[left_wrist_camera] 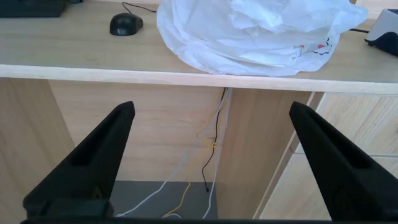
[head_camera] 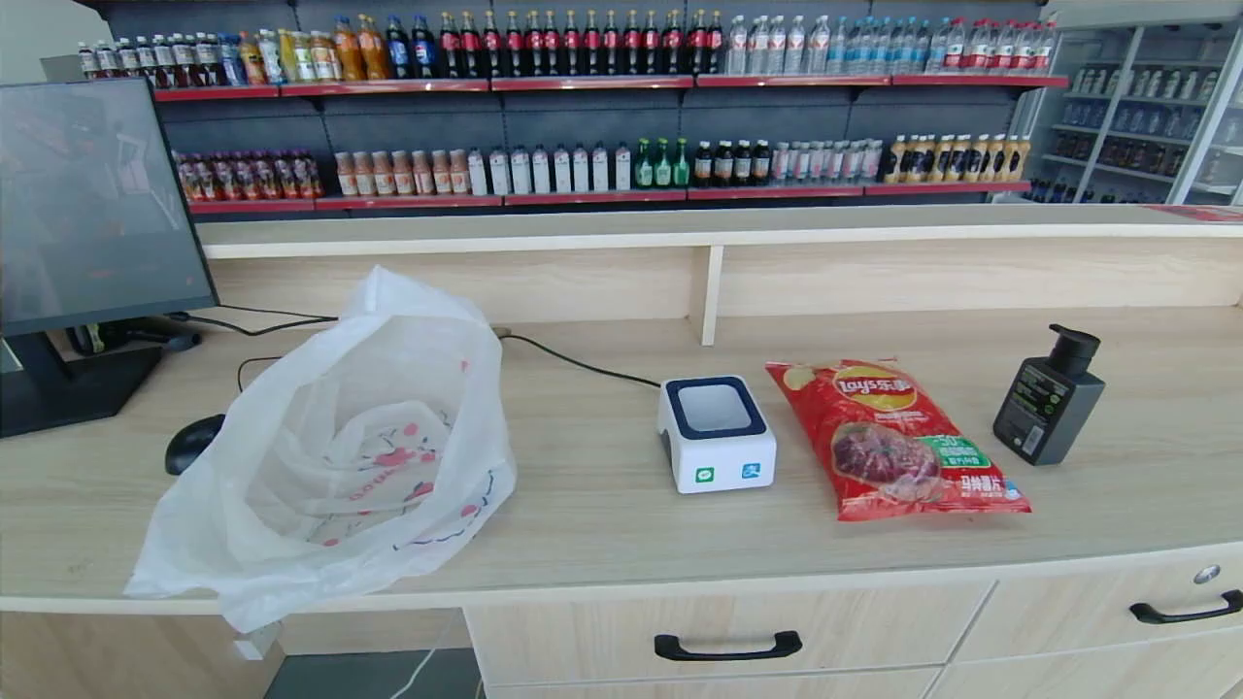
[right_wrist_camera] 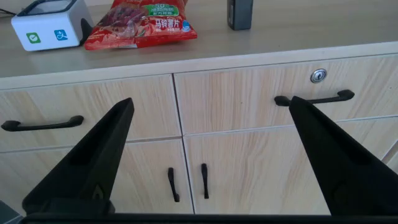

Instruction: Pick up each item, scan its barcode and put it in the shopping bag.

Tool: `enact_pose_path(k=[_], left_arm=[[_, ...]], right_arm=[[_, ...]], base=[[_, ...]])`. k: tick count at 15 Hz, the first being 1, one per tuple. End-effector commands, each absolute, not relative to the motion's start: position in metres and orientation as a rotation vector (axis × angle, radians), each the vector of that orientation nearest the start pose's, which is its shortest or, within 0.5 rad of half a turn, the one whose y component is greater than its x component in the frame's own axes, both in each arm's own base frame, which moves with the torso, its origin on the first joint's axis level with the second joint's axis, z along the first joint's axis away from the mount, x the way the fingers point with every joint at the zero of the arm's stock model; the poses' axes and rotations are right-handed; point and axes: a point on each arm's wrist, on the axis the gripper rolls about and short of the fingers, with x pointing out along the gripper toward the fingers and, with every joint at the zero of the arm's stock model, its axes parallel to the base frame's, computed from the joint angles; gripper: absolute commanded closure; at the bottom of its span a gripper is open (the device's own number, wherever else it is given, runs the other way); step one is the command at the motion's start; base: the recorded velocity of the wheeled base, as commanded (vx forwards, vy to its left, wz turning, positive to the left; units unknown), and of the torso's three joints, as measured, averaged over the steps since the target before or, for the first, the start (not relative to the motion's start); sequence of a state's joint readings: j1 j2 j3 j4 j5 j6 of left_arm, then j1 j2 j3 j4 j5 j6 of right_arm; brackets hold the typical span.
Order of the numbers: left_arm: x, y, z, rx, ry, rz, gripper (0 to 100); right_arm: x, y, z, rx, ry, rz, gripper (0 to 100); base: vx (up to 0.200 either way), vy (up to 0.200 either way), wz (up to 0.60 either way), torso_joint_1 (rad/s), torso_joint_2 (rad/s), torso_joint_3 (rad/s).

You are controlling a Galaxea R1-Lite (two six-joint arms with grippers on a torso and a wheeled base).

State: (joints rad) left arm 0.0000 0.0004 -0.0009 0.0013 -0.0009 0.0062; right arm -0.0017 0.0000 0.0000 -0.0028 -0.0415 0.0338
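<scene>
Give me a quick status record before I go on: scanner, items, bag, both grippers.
scanner: white box scanner with dark-rimmed window, middle of the light wooden counter, nothing over it
items waiting: red crisp packet, flat, right of the scanner; dark grey pump bottle, upright, farther right
bag: white translucent plastic shopping bag, open, left of the scanner, looks empty
left gripper: open, empty, low before the counter front under the bag
right gripper: open, empty, low before the drawers

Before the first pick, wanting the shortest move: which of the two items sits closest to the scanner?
The red chip bag, lying flat right beside the white scanner; the dark pump bottle stands upright farther off, on the bag's far side.
</scene>
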Motion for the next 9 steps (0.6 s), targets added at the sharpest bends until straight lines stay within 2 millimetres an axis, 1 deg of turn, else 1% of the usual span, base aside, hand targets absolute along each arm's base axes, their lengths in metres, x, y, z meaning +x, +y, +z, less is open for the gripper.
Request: enact_pose_path(k=[1,9], left_arm=[[-0.0229,0.0000,0.0757,0.008,0.000,-0.002,0],[-0.0229,0.0000,0.0757,0.009,0.000,-0.002,0]], right_arm=[[-0.0228,-0.0009,0.0758,0.034,-0.004,-0.043,0],[-0.0228,-0.0009,0.0758,0.032,-0.004,-0.043,0]], base=[[0.000,0.000,0.00,0.000,0.00,0.000],[0.000,0.000,0.00,0.000,0.00,0.000]])
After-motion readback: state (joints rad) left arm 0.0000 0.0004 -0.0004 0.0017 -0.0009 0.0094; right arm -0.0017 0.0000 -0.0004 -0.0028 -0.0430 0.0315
